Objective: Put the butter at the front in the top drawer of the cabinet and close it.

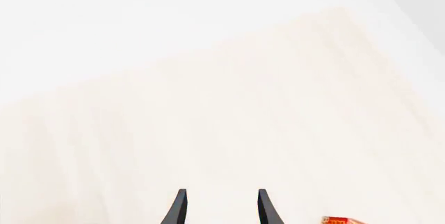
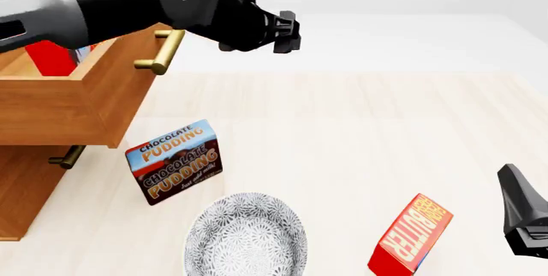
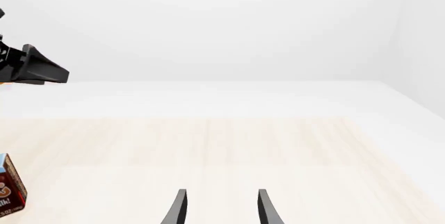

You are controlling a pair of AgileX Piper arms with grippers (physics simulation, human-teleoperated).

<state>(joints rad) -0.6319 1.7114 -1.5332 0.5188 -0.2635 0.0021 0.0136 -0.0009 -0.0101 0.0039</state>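
Front view is showing the left claw [image 2: 287,32] hanging high over the desk's [image 2: 360,135] far-left part, just beside the top drawer's handle [image 2: 163,54]. Its fingers [image 1: 179,206] are standing spread in the left wrist view, gripping nothing. That placement suggests it is waiting by the drawer to push it shut.

The top drawer [image 2: 77,106] is standing pulled out from the cabinet [image 2: 22,192] at the desk's left edge, and a red carton [image 2: 50,58] is sitting inside it, likely a butter.

The right claw [image 2: 524,215] is idling at the desk's near-right corner, its fingers [image 3: 181,206] likewise apart and empty.

Another butter [image 2: 411,237] is lying near the front edge, well apart from the drawer. A pudding box [image 2: 176,160] and a patterned plate [image 2: 246,237] are sitting between them.
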